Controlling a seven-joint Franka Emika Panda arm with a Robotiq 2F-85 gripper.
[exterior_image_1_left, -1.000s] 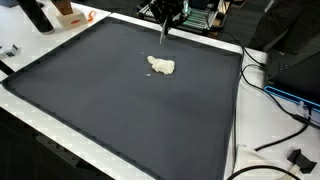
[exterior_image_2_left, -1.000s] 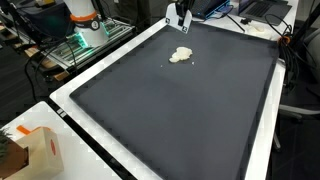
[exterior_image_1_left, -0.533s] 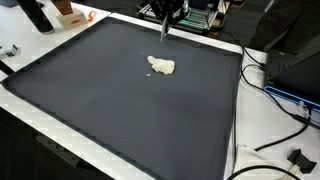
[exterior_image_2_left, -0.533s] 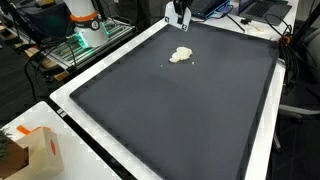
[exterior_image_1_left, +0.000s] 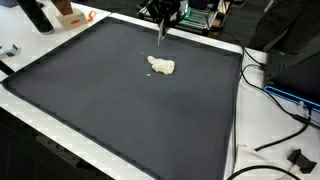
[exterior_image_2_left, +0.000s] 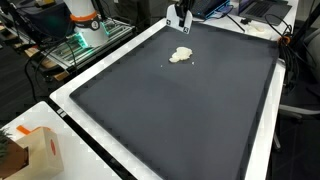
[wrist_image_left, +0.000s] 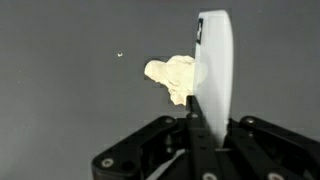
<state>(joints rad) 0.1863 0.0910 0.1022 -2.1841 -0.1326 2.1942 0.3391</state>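
Observation:
My gripper (wrist_image_left: 200, 135) is shut on a white flat-bladed tool (wrist_image_left: 216, 60) that points away from the wrist. A cream, crumpled lump (wrist_image_left: 172, 76) lies on the dark grey mat (wrist_image_left: 70, 110) just left of the blade, partly behind it. In both exterior views the gripper (exterior_image_1_left: 165, 14) (exterior_image_2_left: 178, 13) hangs over the mat's far edge, the tool tip (exterior_image_1_left: 163, 37) held above the mat. The lump (exterior_image_1_left: 161, 66) (exterior_image_2_left: 181, 55) lies a short way in front of it.
The dark mat (exterior_image_1_left: 120, 110) covers a white-edged table (exterior_image_2_left: 75, 125). A black bottle (exterior_image_1_left: 37, 15) and an orange-white object (exterior_image_1_left: 70, 14) stand at one corner. Cables (exterior_image_1_left: 275, 95) trail past the side edge. A cardboard box (exterior_image_2_left: 35, 150) sits at a near corner.

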